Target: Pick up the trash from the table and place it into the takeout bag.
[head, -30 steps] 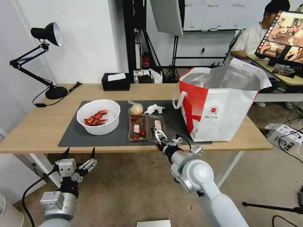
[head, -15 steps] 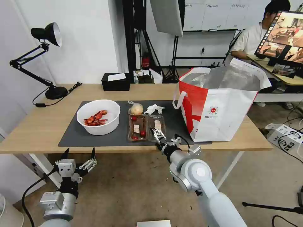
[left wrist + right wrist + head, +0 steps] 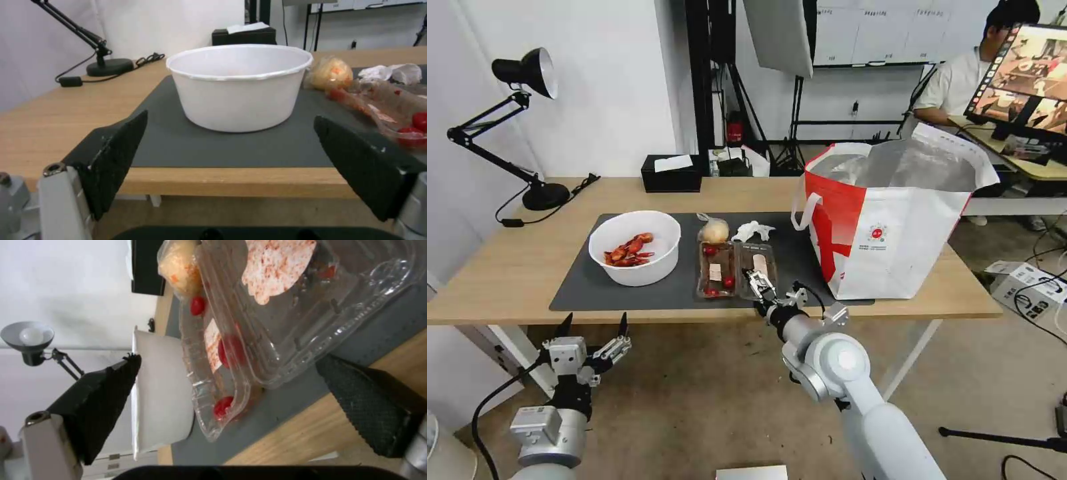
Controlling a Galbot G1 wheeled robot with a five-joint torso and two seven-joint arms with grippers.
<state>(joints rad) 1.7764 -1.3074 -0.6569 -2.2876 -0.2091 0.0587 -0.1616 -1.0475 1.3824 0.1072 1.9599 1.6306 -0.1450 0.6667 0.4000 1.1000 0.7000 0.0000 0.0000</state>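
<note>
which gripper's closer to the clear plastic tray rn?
Right. The right gripper is open at the clear plastic tray's near edge; the left gripper hangs open just short of the table edge, above table height, in front of the white bowl.

No text can be read in these views. The takeout bag (image 3: 894, 233) carries a small round red logo (image 3: 878, 233) on its white side, with tiny lines of print under it, too small to make out. The wall boards behind carry small print, also not legible.
</note>
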